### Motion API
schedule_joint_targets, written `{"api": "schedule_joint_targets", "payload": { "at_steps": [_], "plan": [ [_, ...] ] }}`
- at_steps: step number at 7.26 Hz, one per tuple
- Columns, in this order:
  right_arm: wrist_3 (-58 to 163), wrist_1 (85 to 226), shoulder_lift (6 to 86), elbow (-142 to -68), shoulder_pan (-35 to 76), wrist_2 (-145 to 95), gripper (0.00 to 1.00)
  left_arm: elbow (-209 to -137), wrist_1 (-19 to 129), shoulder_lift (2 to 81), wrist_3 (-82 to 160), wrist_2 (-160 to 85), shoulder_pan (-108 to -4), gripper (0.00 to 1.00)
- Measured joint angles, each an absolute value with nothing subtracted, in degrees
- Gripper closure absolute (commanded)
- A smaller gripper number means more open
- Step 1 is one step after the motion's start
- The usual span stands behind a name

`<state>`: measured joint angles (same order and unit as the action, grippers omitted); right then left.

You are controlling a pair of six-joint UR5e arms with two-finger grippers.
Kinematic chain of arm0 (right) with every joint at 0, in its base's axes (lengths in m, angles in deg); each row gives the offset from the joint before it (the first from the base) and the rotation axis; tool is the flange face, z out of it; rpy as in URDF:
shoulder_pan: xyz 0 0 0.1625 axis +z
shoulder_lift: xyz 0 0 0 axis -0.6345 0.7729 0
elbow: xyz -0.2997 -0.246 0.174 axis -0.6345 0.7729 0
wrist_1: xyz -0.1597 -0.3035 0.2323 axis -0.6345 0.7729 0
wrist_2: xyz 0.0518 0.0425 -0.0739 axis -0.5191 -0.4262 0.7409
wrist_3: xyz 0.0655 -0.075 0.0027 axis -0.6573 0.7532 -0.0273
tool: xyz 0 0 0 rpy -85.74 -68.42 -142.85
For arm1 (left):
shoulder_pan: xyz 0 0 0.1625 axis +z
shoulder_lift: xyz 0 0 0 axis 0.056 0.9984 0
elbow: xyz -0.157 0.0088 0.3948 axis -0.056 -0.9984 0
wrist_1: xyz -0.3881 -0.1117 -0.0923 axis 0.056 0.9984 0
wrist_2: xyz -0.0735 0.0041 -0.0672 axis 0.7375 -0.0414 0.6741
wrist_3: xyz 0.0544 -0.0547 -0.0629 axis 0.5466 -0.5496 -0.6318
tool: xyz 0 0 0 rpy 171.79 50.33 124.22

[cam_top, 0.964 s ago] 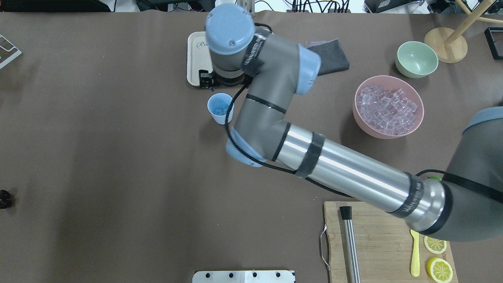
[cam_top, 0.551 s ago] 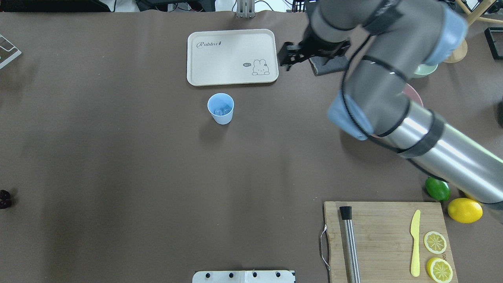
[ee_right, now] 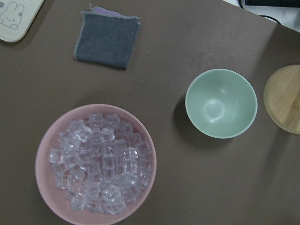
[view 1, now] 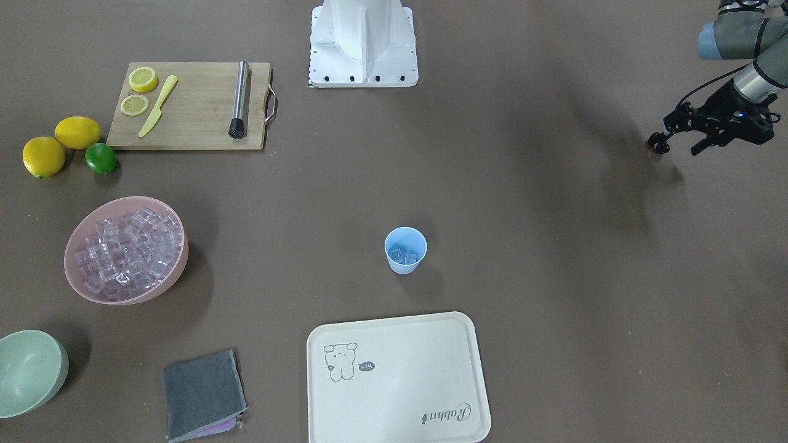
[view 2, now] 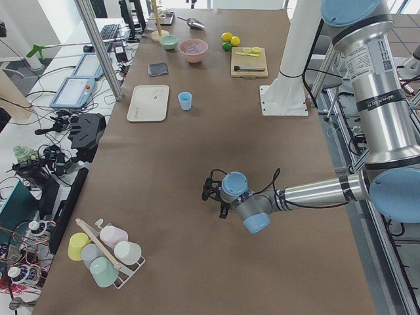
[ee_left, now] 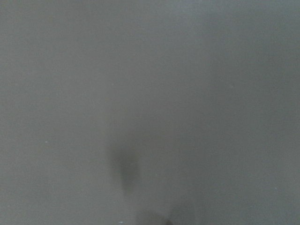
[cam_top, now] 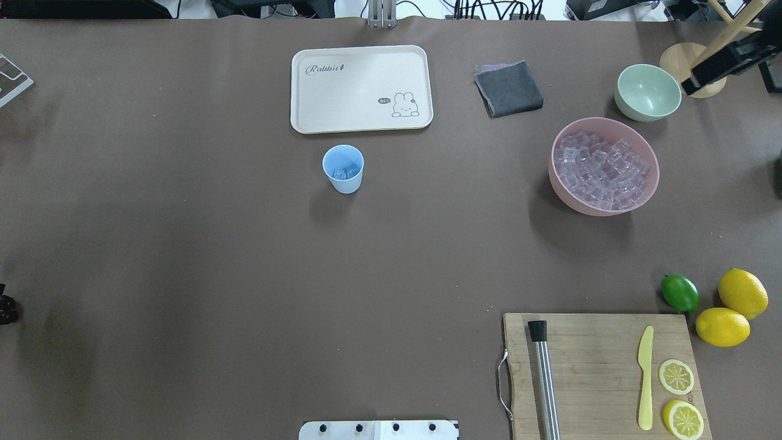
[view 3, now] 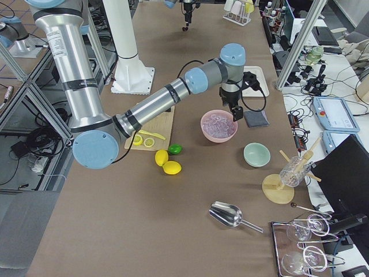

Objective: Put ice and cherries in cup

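Observation:
The light-blue cup [cam_top: 343,168] stands upright in front of the tray, with a few ice cubes in it [view 1: 406,252]. Most of the ice [cam_top: 602,171] fills the pink bowl [ee_right: 44,154]. The dark cherries [cam_top: 6,308] lie on the table's left side. My left gripper [view 1: 676,144] hangs over them, open, one fingertip close by the cherries [view 1: 657,143]; its wrist view shows only bare table. High over the bowls, my right gripper [cam_top: 693,85] shows only in part, but it is open.
A cream tray [cam_top: 361,88] and a grey cloth [cam_top: 509,88] lie at the back. The green bowl [cam_top: 647,91] sits beside a wooden stand [cam_top: 693,70]. The cutting board [cam_top: 602,373] carries a muddler, knife and lemon slices, with a lime [cam_top: 680,293] and lemons [cam_top: 723,326] next to it.
My right arm has swung away from the cup and tray, off to the right above the bowls. The left gripper's tip now shows at the left edge by the cherries.

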<state>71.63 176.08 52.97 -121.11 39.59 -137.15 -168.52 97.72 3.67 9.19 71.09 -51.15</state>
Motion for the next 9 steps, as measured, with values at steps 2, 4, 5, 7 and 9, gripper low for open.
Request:
{"api": "schedule_joint_targets", "payload": {
  "at_steps": [2,4,5,7,9],
  "plan": [
    [76.2,176.0,54.1,-119.2,41.5,-137.7,0.01,-168.5,98.4,4.1,6.7,66.7,-46.6,0.15],
    [76.4,175.9,54.1,-118.3,41.7,-137.8,0.01,-168.7,98.5,3.7,6.1,65.4,-45.5,0.31],
    [76.4,175.9,54.1,-118.1,41.7,-137.8,0.01,-168.7,98.5,3.5,6.1,65.3,-45.3,0.41],
    [76.3,175.9,54.2,-118.0,41.5,-137.8,0.01,-168.7,98.5,2.7,6.1,65.1,-45.3,0.69],
    [76.3,175.9,54.2,-117.7,41.4,-137.8,0.01,-168.7,98.4,2.1,6.1,63.4,-45.1,0.99]
  ]
}}
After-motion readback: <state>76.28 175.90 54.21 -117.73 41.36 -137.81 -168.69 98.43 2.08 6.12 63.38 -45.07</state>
